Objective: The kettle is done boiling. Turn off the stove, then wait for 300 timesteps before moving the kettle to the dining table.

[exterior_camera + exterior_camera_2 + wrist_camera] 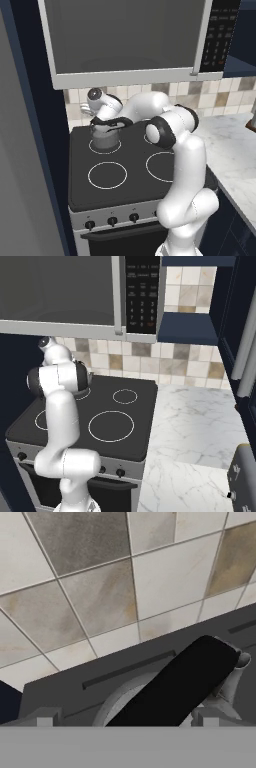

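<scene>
The small grey kettle (104,140) stands on the back-left burner of the black glass stove (80,155), close to the tiled wall. My gripper (102,120) hangs just over it, reached in from the right. In the hand view the kettle's black arched handle (175,684) runs diagonally between my two fingertips, and the gripper (125,718) is open with one tip on each side of the handle, not touching it. The spout (235,672) shows at the right of that view. Black knobs (112,220) line the stove's silver front panel. The dining table is out of view.
A microwave (125,40) hangs low above the stove (120,421). The tiled backsplash (125,587) is right behind the kettle. A marble counter (195,426) runs to the right, with a silver appliance (243,476) at its near end. A tall grey panel (20,175) flanks the left.
</scene>
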